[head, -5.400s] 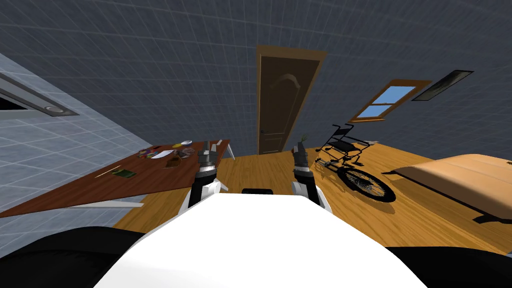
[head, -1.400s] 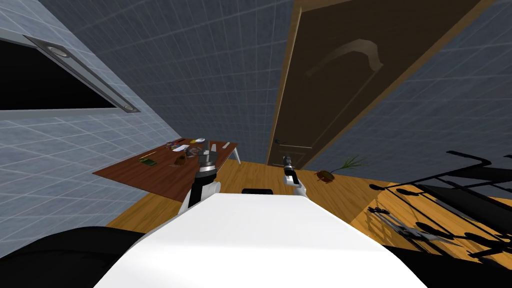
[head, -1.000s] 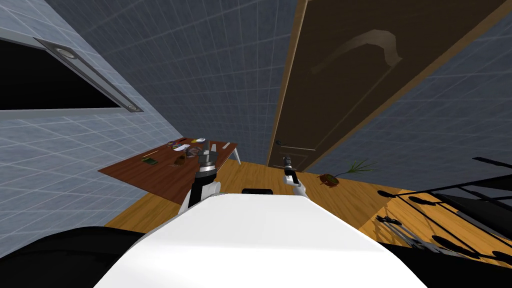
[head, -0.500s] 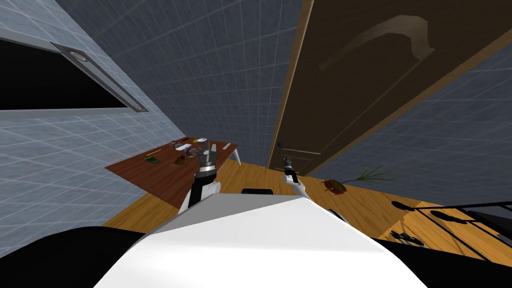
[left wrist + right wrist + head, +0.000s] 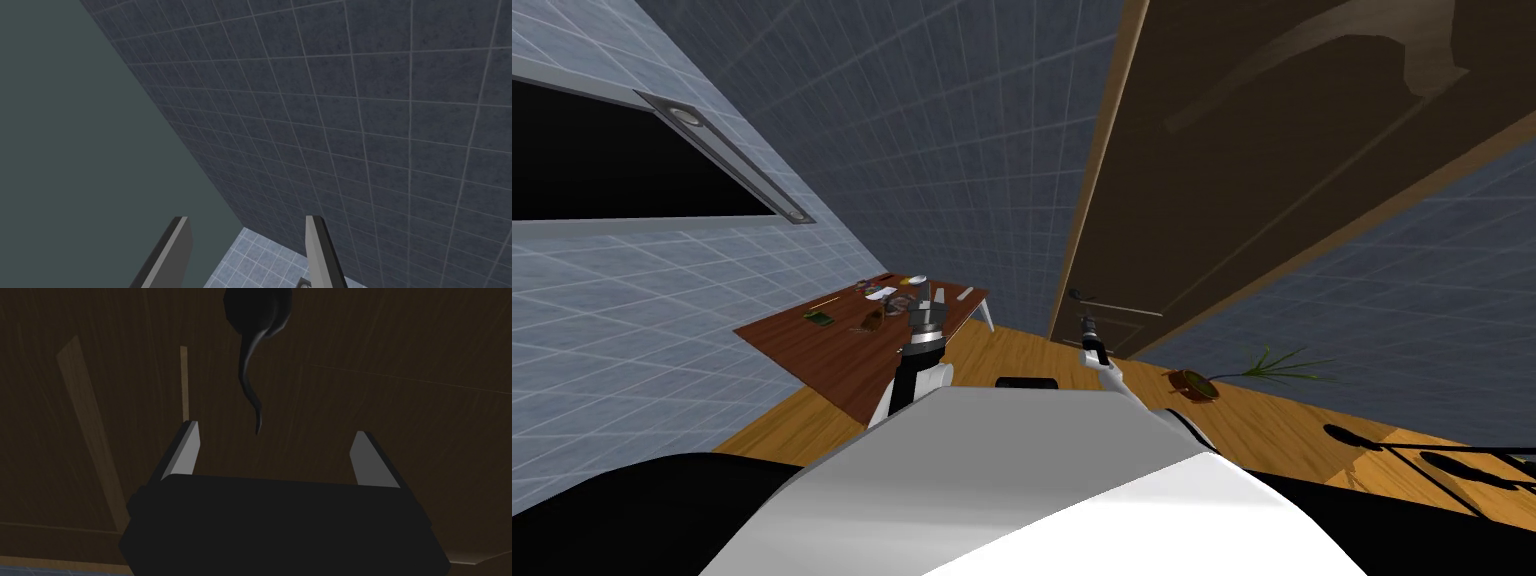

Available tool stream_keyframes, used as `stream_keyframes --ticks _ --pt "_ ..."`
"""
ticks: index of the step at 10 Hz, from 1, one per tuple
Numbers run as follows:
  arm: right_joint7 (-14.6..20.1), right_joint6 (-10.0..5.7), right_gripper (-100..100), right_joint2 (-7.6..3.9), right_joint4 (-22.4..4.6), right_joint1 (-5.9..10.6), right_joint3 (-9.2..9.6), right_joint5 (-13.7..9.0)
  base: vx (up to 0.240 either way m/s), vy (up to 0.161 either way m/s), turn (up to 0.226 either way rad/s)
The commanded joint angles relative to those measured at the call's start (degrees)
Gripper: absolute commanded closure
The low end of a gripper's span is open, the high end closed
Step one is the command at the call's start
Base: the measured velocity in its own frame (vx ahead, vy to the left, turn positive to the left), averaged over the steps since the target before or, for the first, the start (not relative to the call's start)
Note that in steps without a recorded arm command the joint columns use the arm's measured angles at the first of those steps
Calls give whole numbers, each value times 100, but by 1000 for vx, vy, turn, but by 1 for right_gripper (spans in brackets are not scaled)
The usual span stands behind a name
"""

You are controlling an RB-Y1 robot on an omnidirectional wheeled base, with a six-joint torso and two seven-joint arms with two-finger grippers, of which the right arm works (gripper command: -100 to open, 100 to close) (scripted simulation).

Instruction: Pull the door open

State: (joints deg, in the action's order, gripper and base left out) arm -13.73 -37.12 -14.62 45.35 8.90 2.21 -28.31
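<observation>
My right claw is up against the dark brown door, low on its left side, where the handle sits. Through the wrist camera I see both fingers spread wide with nothing between them but air. The handle is a dark lever curving down from a round base. Its thin tip points at the claw's body and ends in line with the gap between the fingers, nearer the one on the frame side. I cannot tell whether the claw touches the door's face. The door sits flush in its lighter wooden frame.

My left claw is raised over the near corner of the brown worktop, fingers apart and empty. The worktop carries a scatter of small things, too small to name. A potted plant stands upright on the wooden floor to the right of the door.
</observation>
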Motion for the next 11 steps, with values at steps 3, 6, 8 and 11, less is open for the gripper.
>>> stream_keyframes --ticks 3,6,8,11 --pt "-31 -42 -100 -40 -372 171 18 -156 74 -43 51" --pt "150 -69 -100 -230 -325 12 -56 -174 116 1 106" --pt "311 -128 -100 -389 -392 -71 -103 -201 172 33 108" --pt "639 -250 -100 -713 -528 -241 -199 -256 176 -23 162"
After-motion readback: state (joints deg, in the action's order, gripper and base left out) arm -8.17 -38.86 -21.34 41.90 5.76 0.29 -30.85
